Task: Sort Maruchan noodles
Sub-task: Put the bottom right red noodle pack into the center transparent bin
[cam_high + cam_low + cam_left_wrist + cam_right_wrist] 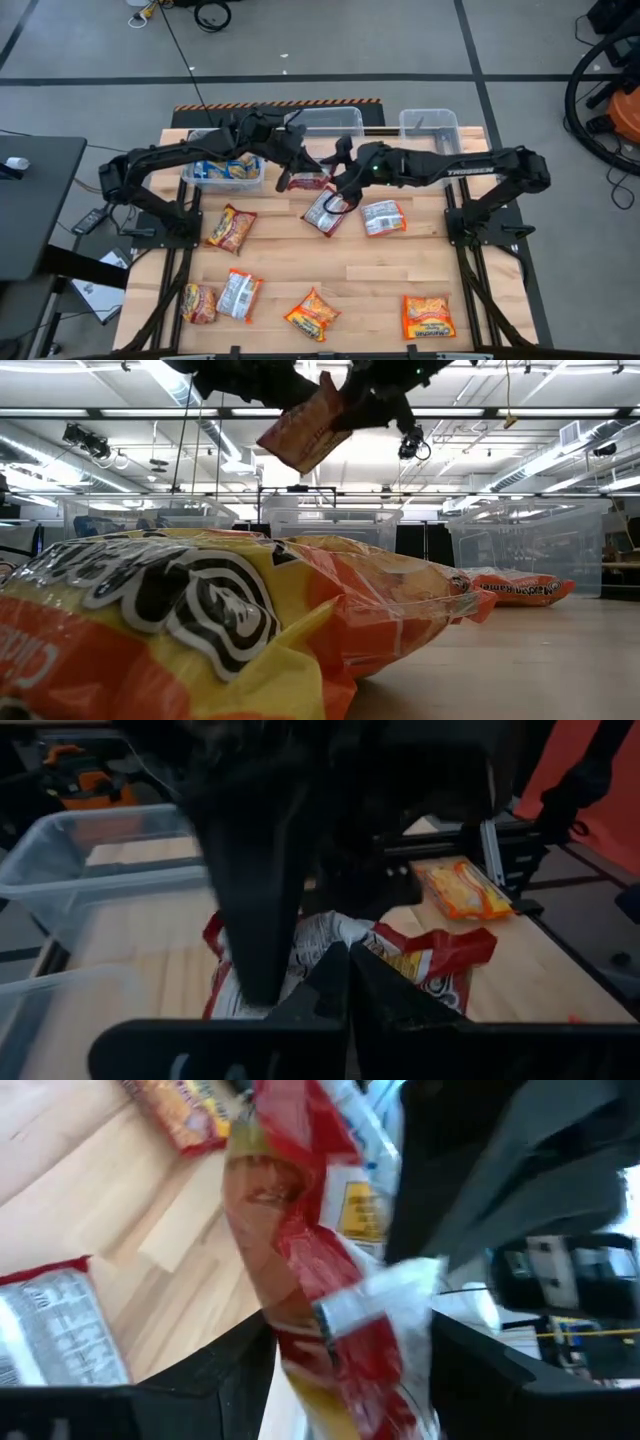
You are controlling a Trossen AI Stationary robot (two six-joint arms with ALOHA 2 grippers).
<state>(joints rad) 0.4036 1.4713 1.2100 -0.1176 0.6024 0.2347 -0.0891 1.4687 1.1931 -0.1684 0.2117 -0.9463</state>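
Observation:
A dark red-silver noodle packet [308, 181] hangs in the air over the table's far middle, tilted [303, 426]. My left gripper [294, 168] is shut on it, reaching in from the left. My right gripper [330, 186] comes from the right and is open; in its wrist view its two fingers stand on either side of the packet [300, 1250]. Other noodle packets lie flat on the table: several orange ones [232, 228] and some red-silver ones [325, 212] [383, 216]. Blue packets lie in the left tub [224, 171]. My left gripper [347, 970] pinches an edge of the red-silver packet [372, 942] between its two shut fingers, coming nearly level from the table's left. The packet sticks out beyond the fingertips, tilted and lifted clear of the table. Whether my right gripper touches the packet I cannot tell.
Two more clear tubs [331, 122] [431, 126] stand along the far edge. Several packets lie near the front edge [200, 302] [238, 295] [312, 314] [428, 317]; one orange-yellow packet [200, 620] fills the low view's foreground. Bare wood lies in the table's middle.

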